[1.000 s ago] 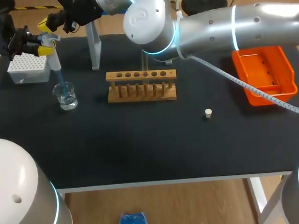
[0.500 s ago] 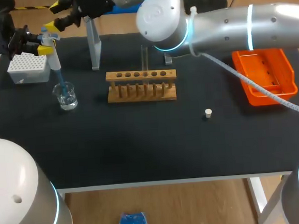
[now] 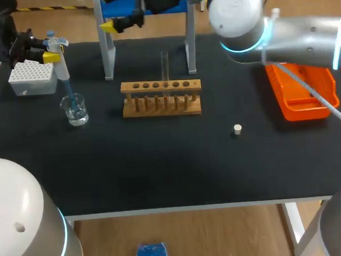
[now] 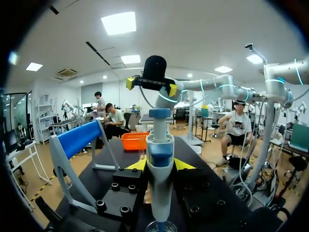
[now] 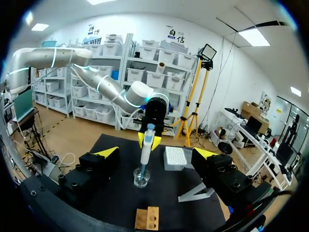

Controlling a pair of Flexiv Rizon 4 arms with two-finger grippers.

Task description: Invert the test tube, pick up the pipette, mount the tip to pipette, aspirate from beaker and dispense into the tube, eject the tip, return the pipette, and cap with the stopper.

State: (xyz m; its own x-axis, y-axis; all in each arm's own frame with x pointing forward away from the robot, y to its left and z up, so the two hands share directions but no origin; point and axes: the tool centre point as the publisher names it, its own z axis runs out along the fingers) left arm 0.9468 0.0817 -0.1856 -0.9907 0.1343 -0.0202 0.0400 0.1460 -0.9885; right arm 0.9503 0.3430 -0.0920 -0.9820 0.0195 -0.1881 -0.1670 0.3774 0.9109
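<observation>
The left gripper (image 3: 49, 53) is clenched on the pipette (image 3: 59, 62). In the left wrist view its two yellow tips press the white and blue plastic body from both sides. The pipette stands upright, and its thin blue tip (image 3: 67, 88) goes down into the small glass beaker (image 3: 75, 109), a round, transparent one with clear liquid inside. Just behind the beaker is the white tip box (image 3: 32, 76), a block whose top is full of small holes.

The right gripper (image 3: 111, 12) hangs released and empty over the far edge of the table (image 3: 161, 164), with its fingers wide apart, in front of the pipette stand (image 3: 108, 56) (grey metal legs with a blue bar on top).

The wooden rack (image 3: 161, 98) is in the middle of the black matte table, with a row of round holes along its upper board. One glass test tube (image 3: 165, 65) stands upright in it, and I cannot tell if there is liquid in the tube. The small pale stopper (image 3: 237, 129), short and cylindrical, lies alone on the table, well apart from the rack. Near the right edge is a rectangular orange plastic bin (image 3: 331, 87).
</observation>
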